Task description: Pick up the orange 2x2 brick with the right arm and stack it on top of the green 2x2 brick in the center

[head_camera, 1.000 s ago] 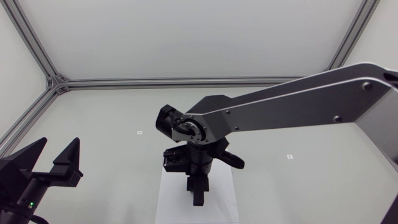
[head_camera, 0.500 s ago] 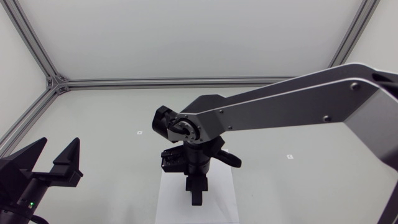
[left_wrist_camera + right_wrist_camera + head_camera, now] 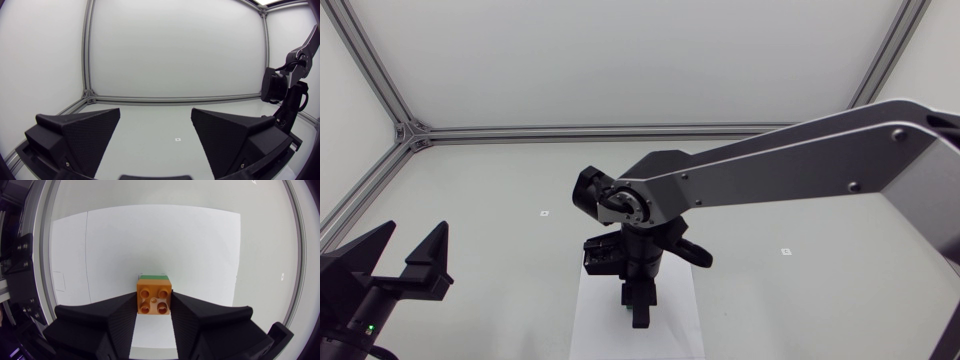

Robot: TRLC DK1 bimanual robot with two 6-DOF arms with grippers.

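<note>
Orange brick (image 3: 154, 299): clamped on two sides in right gripper (image 3: 154, 305), poised atop green brick (image 3: 153, 276), near-edge middle of the bench (image 3: 800, 290). Step: stacking. Next, likely: press down square, then release.

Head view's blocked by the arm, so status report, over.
Right gripper: jaws shut on orange brick. It sits over green brick, seating unclear. Left gripper: jaws open, well aside. Nothing seen in the way.
</note>
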